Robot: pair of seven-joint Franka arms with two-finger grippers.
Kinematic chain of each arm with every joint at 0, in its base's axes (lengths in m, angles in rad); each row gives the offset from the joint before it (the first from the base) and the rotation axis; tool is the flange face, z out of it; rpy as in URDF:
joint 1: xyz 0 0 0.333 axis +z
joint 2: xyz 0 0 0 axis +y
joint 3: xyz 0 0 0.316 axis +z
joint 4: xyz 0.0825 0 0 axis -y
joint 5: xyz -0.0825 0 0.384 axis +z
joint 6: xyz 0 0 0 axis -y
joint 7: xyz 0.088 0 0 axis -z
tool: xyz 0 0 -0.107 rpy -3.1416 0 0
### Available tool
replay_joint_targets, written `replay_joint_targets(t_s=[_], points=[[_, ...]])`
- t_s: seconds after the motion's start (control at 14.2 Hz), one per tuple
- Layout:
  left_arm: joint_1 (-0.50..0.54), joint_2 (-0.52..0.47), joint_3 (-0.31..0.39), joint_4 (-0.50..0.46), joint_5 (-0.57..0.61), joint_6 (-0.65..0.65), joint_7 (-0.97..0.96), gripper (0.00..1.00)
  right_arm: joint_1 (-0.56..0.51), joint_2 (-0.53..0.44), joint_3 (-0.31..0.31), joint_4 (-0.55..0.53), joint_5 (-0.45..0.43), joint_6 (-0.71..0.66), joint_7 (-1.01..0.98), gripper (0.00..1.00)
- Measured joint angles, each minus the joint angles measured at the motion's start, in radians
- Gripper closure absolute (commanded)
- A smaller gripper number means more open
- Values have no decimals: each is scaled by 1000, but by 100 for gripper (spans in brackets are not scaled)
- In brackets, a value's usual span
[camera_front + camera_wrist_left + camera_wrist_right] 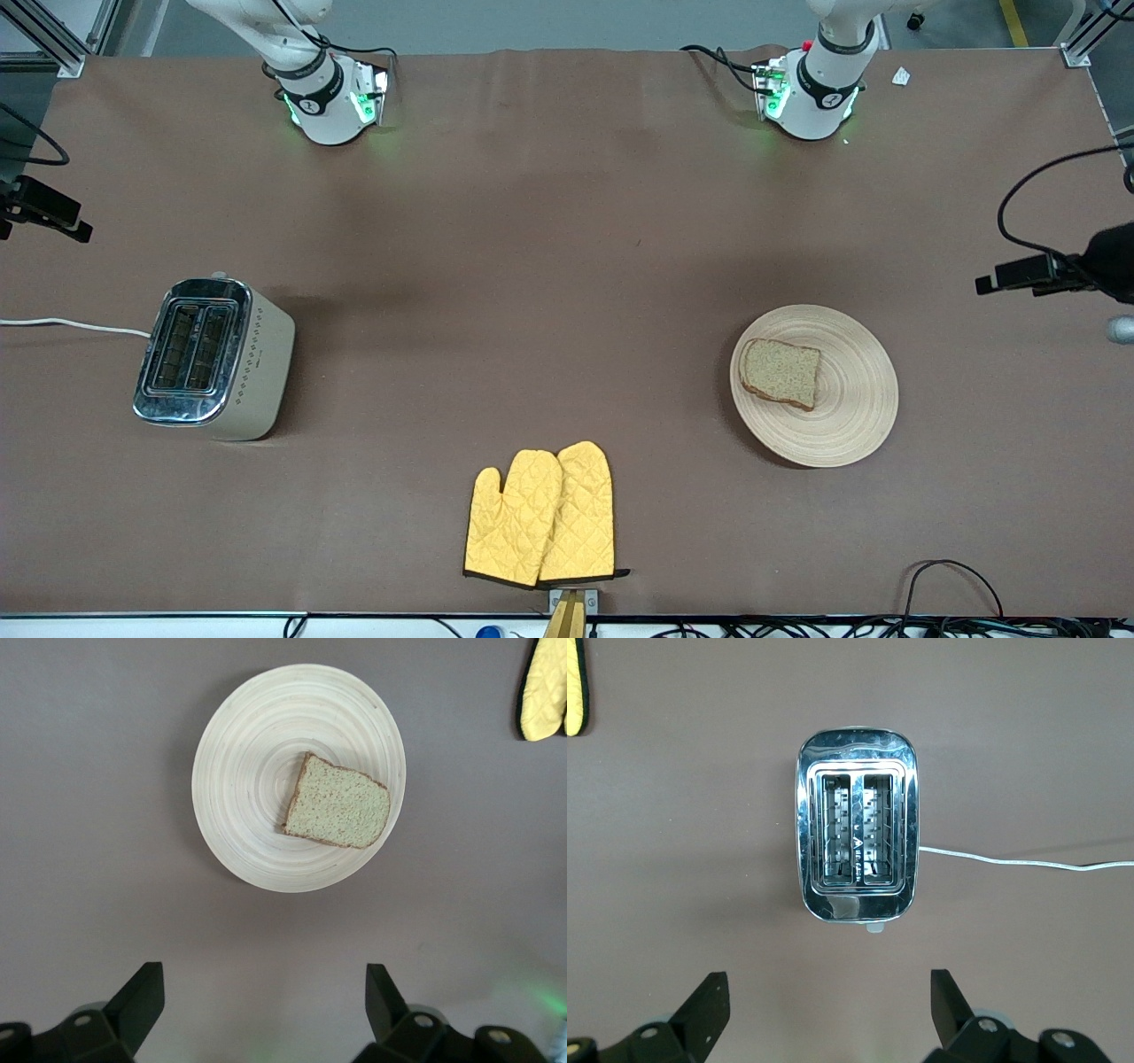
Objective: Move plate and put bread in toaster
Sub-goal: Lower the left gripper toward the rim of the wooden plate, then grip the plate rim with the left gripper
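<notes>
- Plate: pale ringed disc, lower right of the front view, toward the left arm's end of the table; it lies flat on the brown table.
- Bread: one speckled slice lying flat on the plate, off-centre toward the rim (probably so it can be picked off easily).
- Toaster: chrome-topped, left of the front view, toward the right arm's end; both slots face up and look empty, cord running off the frame edge.
- Oven mitts: yellow pair, lower centre, nearest the front camera; no evident part in the task.
- Left gripper: fingers spread wide, empty, high over the table beside the plate, apparently staged for it.
- Right gripper: fingers spread wide, empty, high over the table beside the toaster; waiting.
- Status: judged unstarted; plate unmoved, bread not yet in a slot.
</notes>
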Motion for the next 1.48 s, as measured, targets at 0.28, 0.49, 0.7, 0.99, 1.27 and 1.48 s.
replay_joint_targets(t_s=[0.28,0.49,0.7,0.99,1.27,1.48], points=[[88,197,0,-1,-147,21,108,0,0,0,0,0,0,0,0,0],[125,367,0,0,-270,78,255,0,0,0,0,0,0,0,1,0],[142,485,-1,7,-335,137,367,0,0,0,0,0,0,-2,1,0],[146,531,-1,20,-359,175,423,0,0,0,0,0,0,-7,1,0],[146,562,-1,21,-410,187,456,0,0,0,0,0,0,-16,1,0],[145,589,-2,21,-456,190,472,15,0,0,1,0,0,-18,1,0]])
